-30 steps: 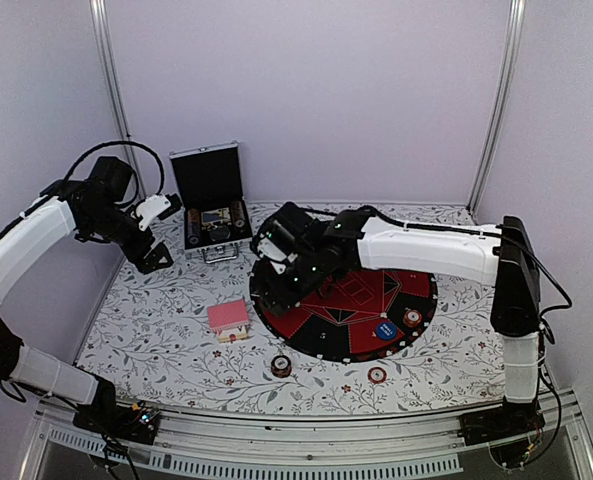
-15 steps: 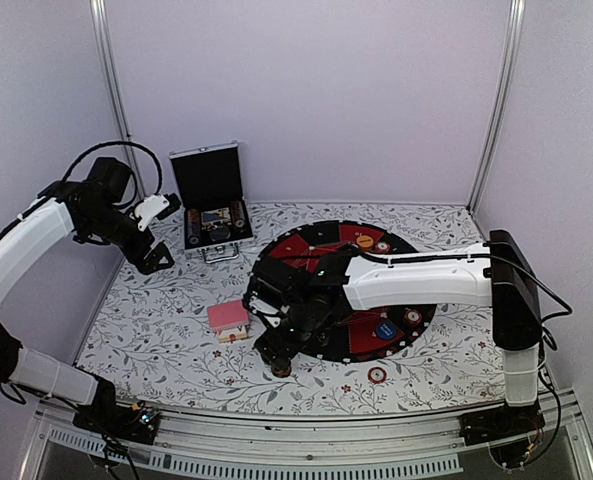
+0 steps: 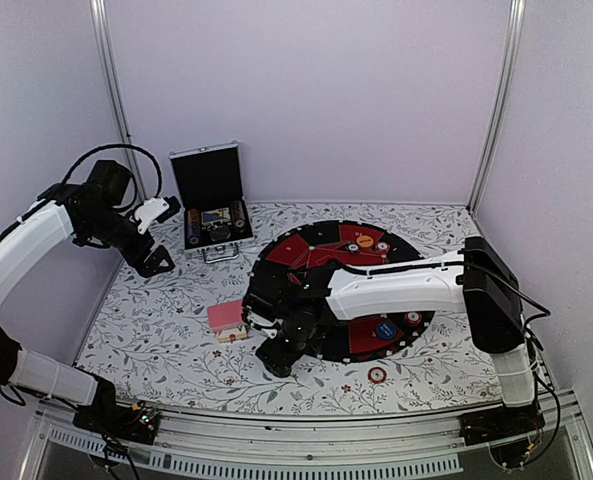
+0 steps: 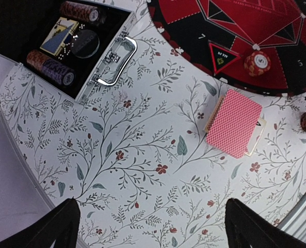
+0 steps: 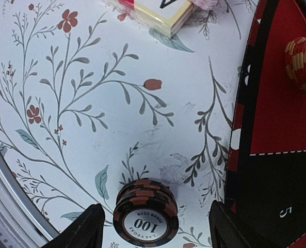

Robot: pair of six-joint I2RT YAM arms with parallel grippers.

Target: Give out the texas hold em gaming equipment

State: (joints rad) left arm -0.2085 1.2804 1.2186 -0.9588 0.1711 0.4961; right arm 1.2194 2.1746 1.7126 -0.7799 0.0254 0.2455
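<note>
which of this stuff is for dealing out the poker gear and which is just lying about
For the job: pink-backed card deck, chip stack marked 100, red-and-cream chip stack, blue button, lone chip near the front edge, silver-edged black case, round red-and-black mat.
Just lying about: floral cloth.

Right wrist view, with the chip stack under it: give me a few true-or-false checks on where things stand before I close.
1. The right gripper is open and straddles the chip stack marked 100. True.
2. That stack lies on the round mat. False: it lies on the floral cloth, beside the mat.
3. The left gripper holds the card deck. False: it hangs open and empty; the deck lies on the cloth.
4. The case is open with chips inside. True.
</note>
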